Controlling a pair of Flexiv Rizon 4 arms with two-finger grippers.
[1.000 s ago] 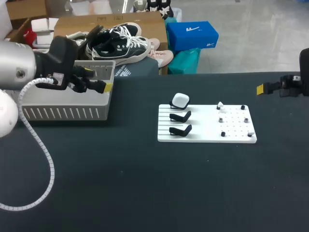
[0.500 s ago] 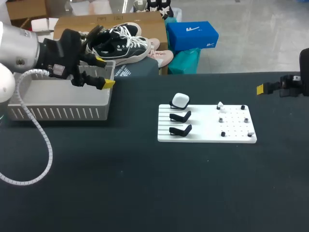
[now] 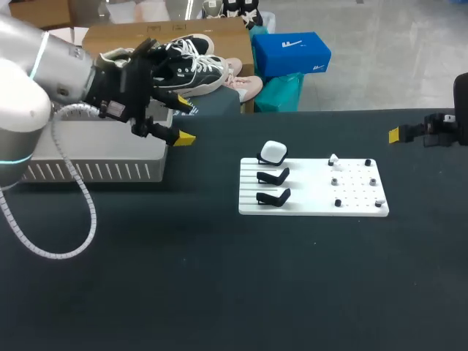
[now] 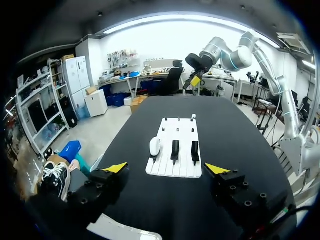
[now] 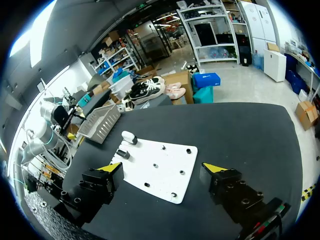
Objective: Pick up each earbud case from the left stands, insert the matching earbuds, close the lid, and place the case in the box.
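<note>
A white earbud case (image 3: 273,152) sits on the rearmost of three black stands on the white board (image 3: 314,191). The other two stands (image 3: 274,175) are bare. Small pegs and a white earbud (image 3: 334,159) dot the board's right half. My left gripper (image 3: 183,122) hangs open and empty just right of the grey box (image 3: 95,172), left of the board. In the left wrist view the left gripper (image 4: 166,168) faces the case (image 4: 155,146) ahead. My right gripper (image 3: 398,134) is open near the table's right edge, with the board (image 5: 172,172) between and ahead of the right gripper's (image 5: 161,167) fingers.
The grey slatted box stands at the table's back left, with a shoe carton behind it off the table. Dark bare tabletop (image 3: 219,278) stretches in front of the board and between the board and the box.
My left arm has swung right, from over the grey box toward the board, its gripper open throughout. The right arm and the case have not moved.
</note>
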